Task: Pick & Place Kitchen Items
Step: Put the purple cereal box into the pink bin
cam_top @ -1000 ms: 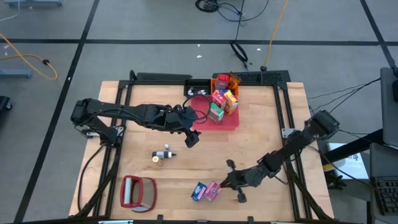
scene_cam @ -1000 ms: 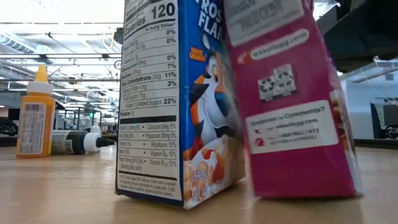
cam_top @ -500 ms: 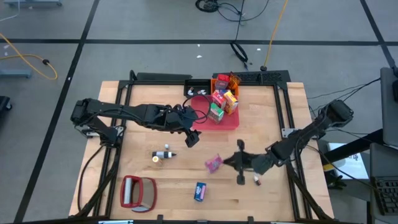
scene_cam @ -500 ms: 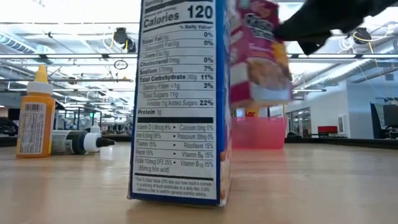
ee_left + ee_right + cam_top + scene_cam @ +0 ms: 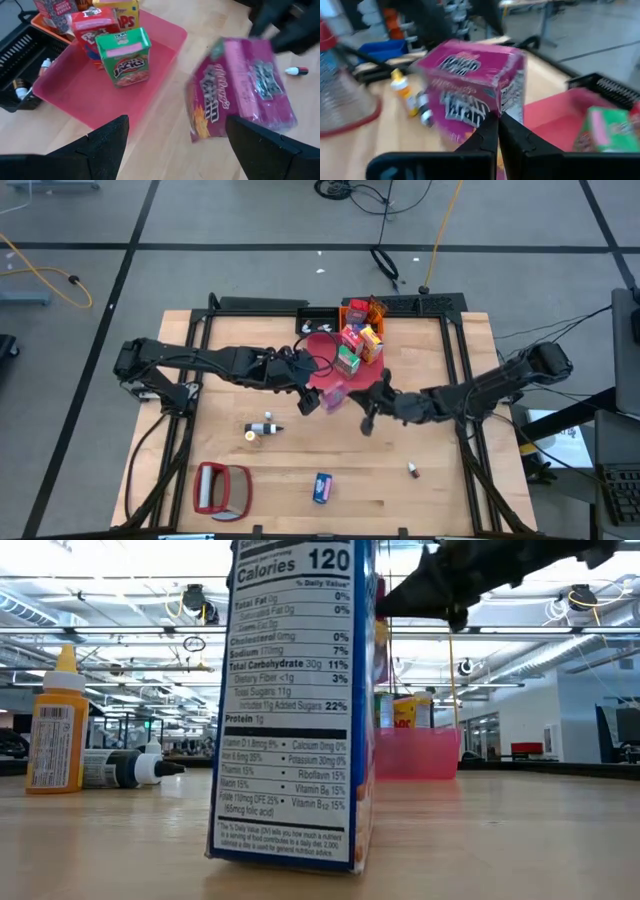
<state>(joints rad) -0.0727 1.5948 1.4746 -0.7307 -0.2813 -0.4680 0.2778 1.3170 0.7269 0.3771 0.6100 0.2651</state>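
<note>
Right gripper [image 5: 352,394] pinching pink box [image 5: 239,85] beside tray [image 5: 375,375]; 3 boxes in. Blue box [image 5: 321,487], bottles [image 5: 262,428] left. Left gripper [image 5: 309,400] spread.

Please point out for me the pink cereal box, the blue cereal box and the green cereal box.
pink cereal box [image 5: 240,87], left wrist view, middle of its printed face
blue cereal box [image 5: 321,488], high view, its top side
green cereal box [image 5: 125,57], left wrist view, its front face

left arm [image 5: 200,363]: black, jointed, thin black cable looped near the wrist
right arm [image 5: 480,390]: black, jointed, bulky round joint at its base
fingers [image 5: 100,147]: matte black, flat, wedge-shaped
</note>
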